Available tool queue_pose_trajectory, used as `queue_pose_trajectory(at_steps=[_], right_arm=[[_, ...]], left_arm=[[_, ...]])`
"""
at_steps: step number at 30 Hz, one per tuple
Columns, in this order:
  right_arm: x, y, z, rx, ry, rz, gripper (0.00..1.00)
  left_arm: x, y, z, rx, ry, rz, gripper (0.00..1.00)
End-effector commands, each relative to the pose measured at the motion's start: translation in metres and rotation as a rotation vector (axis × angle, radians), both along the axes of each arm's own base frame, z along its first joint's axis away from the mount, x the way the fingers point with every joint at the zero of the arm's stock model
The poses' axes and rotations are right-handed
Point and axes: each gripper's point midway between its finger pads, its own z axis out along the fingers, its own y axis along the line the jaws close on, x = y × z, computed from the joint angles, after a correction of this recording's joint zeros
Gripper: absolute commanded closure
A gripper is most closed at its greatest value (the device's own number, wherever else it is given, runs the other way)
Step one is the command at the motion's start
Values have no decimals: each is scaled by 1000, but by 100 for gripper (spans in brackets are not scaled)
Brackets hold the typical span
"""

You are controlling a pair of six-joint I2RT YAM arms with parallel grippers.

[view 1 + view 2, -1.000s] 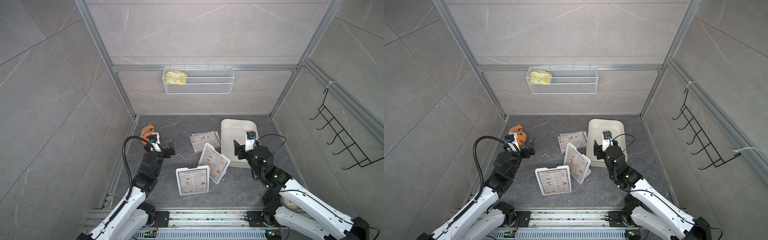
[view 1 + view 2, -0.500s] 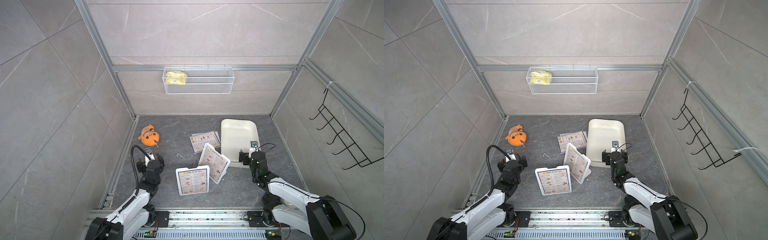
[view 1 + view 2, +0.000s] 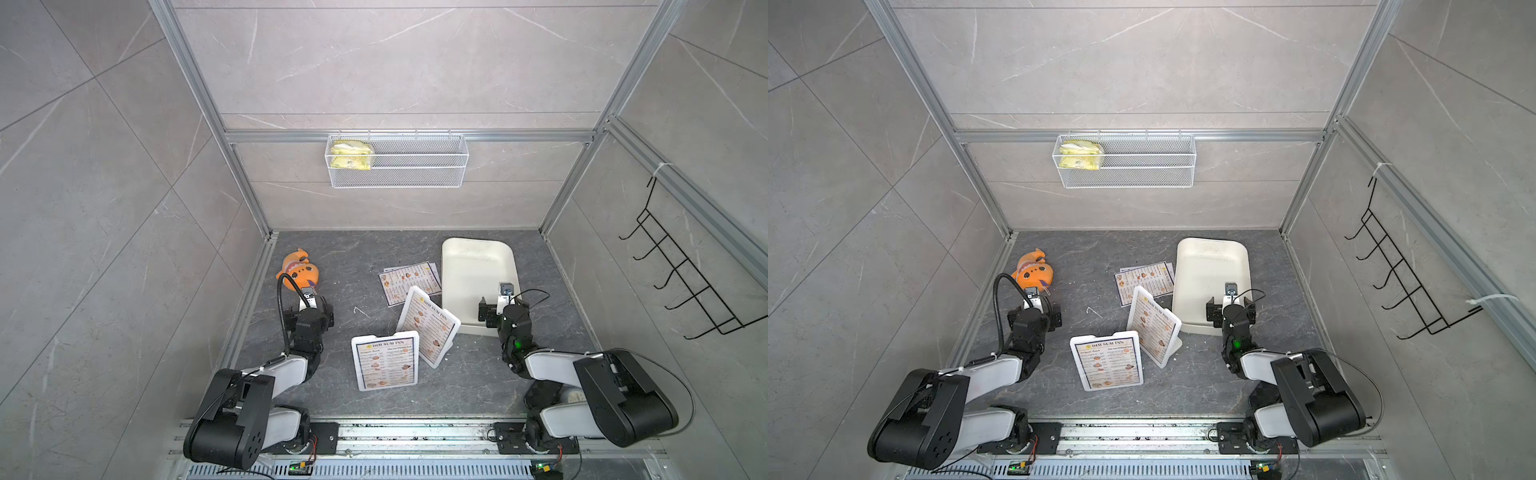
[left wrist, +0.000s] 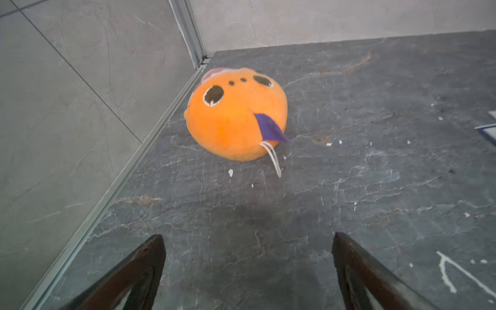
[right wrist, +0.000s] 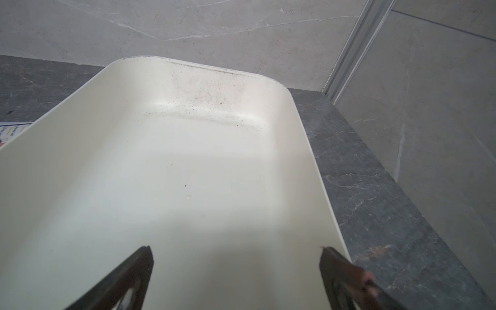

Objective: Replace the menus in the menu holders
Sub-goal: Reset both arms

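Note:
Two white menu holders stand upright mid-floor, each showing a "DIM SUM INN" menu: the nearer one faces front, the other is angled behind it. Loose menus lie flat beyond them. My left gripper hangs open over bare floor, well left of the holders, with nothing between its fingers. My right gripper stands open and empty over the near end of the cream tray, right of the holders.
The cream tray lies at the back right, empty. An orange plush toy sits by the left wall. A wire basket hangs on the back wall, a black hook rack on the right wall.
Both arms have drawn back toward the front and dropped low. The right gripper's jaws have spread wider. Holders and menus have not moved.

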Motion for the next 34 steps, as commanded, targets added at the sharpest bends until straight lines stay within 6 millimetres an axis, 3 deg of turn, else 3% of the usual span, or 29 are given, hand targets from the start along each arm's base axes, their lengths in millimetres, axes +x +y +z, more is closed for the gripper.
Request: queue_pose_trajectory(at_steps=[1, 3, 5, 6, 10, 14, 16, 34], right_arm=[[6, 0, 10, 46, -62, 31, 0], [10, 1, 2, 46, -53, 35, 1], [15, -1, 4, 47, -49, 23, 1], [14, -3, -1, 54, -17, 17, 1], [16, -6, -1, 56, -17, 1, 0], [17, -7, 0, 58, -26, -2, 0], [17, -7, 0, 57, -24, -1, 0], [18, -7, 0, 67, -21, 9, 0]], left_arm=[[5, -6, 19, -39, -79, -74, 0], [5, -6, 23, 10, -112, -88, 0], [5, 12, 25, 58, -155, 5, 0], [6, 19, 22, 39, -158, 44, 0], [25, 11, 8, 27, -127, -30, 0], [30, 33, -7, -54, -95, 32, 1], [32, 31, -15, -70, -28, 23, 0], [33, 36, -13, -83, -35, 38, 0]])
